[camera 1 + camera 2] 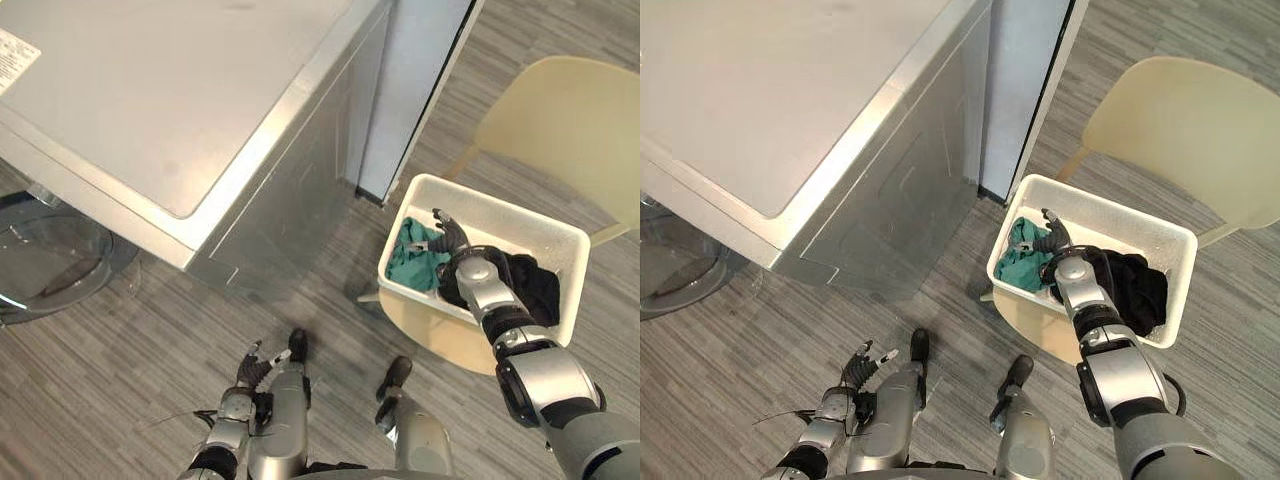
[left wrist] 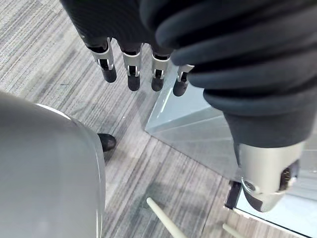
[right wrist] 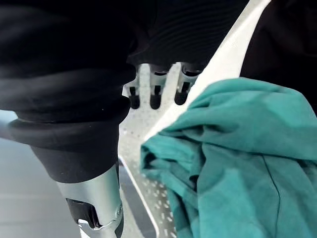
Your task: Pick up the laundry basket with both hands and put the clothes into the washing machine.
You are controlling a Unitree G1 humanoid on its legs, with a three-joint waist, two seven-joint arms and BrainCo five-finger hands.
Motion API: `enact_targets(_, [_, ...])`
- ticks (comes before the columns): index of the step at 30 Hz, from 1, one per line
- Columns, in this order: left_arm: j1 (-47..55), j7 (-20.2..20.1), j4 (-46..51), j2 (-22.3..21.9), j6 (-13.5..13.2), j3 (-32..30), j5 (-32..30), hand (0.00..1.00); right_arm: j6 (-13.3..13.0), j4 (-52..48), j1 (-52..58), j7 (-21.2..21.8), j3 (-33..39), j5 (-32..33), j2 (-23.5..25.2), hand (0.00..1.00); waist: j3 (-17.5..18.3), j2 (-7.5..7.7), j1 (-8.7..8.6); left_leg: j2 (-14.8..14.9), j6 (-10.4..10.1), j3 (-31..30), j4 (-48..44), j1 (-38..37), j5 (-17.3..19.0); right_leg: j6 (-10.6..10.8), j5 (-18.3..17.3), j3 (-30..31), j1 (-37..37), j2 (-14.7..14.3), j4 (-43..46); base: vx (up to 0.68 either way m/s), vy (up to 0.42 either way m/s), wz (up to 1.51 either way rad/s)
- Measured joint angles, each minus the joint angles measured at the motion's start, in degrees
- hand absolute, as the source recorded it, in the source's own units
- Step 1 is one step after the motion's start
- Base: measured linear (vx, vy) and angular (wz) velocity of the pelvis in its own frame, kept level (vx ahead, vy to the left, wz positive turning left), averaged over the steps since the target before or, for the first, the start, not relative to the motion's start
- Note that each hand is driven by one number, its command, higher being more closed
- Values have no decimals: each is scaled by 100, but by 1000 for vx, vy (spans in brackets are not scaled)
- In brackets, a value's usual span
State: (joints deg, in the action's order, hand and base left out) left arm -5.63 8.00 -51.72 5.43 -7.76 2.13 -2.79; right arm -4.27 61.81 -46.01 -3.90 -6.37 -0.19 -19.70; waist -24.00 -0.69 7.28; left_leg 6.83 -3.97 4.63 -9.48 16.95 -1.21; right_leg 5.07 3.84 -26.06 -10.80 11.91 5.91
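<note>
Reaches the right hand (image 1: 452,243) into the white laundry basket (image 1: 500,212), at 3 o'clock on a cream chair (image 1: 570,130). Shows fingers relaxed, thumb apart, gripping nothing. Finds the teal cloth (image 1: 412,258) at 8 o'clock of that hand, just beside the fingertips, contact unclear; the black cloth (image 1: 538,285) at 4 o'clock, by the wrist. Hangs the left hand (image 1: 255,368) at 7 o'clock over the floor (image 1: 120,340), fingers straight, empty. Places the washing machine (image 1: 170,90) at 10 o'clock, well apart from the laundry basket.

The white laundry basket (image 1: 515,228) is carried by a cream chair (image 1: 570,130), placed on the grey floor (image 1: 100,340) beside the washing machine (image 1: 150,100).
</note>
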Motion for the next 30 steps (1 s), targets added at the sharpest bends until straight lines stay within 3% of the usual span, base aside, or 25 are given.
enact_targets(2, [-54, 76, 60, -1, -7, -1, 60, 0, 42, 153, -214, -117, 162, -39, -27, 0, -180, -5, -3, -2, 4, 1, -8, 71, -56, 0, 0, 17, -100, 30, 67, -35, 11, 0])
enact_targets(12, [-164, 221, 186, -60, 3, -1, 244, 0, 94, 489, -484, -358, 465, -175, -337, 0, -242, -68, 44, 8, 16, 35, -59, 544, -82, -14, -26, 84, -686, 107, 282, 3, 1, -2])
enact_targets(17, [-270, 274, 414, -194, 1, 18, 448, 0, 109, 567, -677, -378, 470, -272, -536, 0, -320, -167, 92, -5, 49, -7, -54, 965, -181, -37, -48, 14, -1106, 164, 433, -28, -2, 10])
enact_targets(24, [-337, 341, 928, -484, -18, 70, 679, 0, 50, 423, -1010, -736, 156, -468, -887, 0, -360, -219, 117, -100, 75, -157, -51, 1574, -311, -56, -131, -175, -1687, 325, 730, -18, -7, 17])
enact_targets(25, [-347, 343, 955, -514, -21, 67, 690, 0, 44, 368, -1034, -783, 76, -467, -902, 100, -360, -218, 117, -102, 73, -185, -56, 1649, -319, -54, -155, -204, -1751, 337, 779, -16, -19, 17])
enact_targets(30, [-442, 350, 1021, -618, -3, -5, 735, 0, 10, -18, -1058, -1008, -301, -477, -970, 100, -360, -217, 116, -83, 48, -293, -126, 1938, -334, -110, -285, -312, -2027, 416, 1027, -4, -29, 11])
